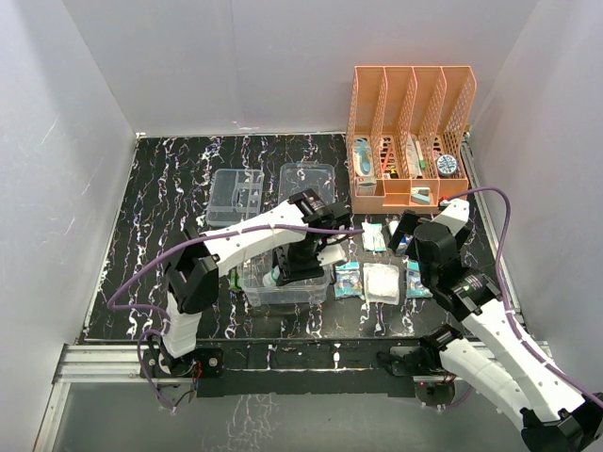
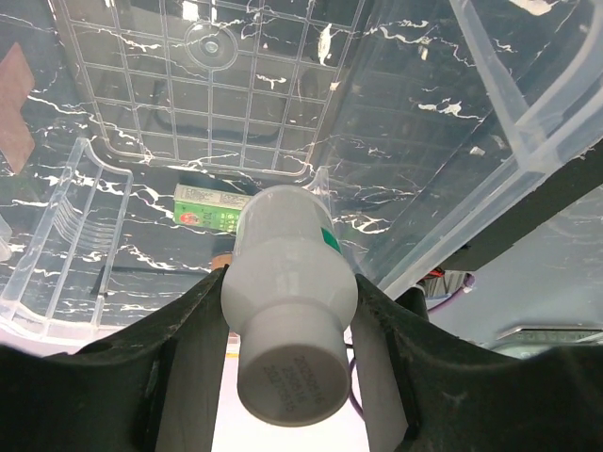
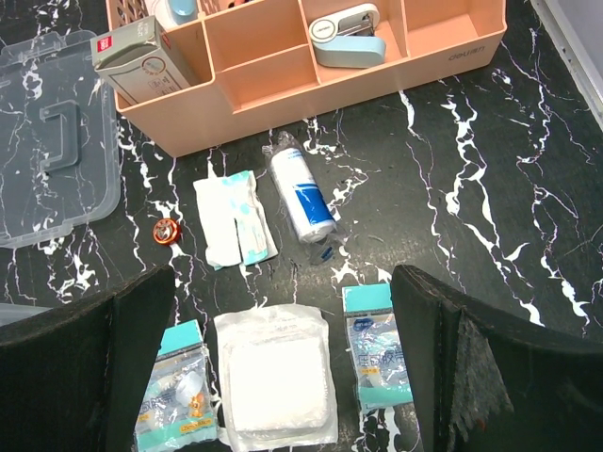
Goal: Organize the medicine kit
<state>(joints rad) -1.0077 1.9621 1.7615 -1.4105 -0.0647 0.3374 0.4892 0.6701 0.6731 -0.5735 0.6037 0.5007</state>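
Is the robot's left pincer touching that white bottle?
Touching. In the left wrist view, the left pincer has both fingers pressed against the sides of the white bottle, with no gap.

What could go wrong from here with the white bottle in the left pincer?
The left pincer grips the white bottle by its round sides, so it might slip. Released here, it may land on the bottom of the deep clear box and topple. The arm could also nudge the box wall.

Bright even overhead light, soft shadows, glare on clear plastic
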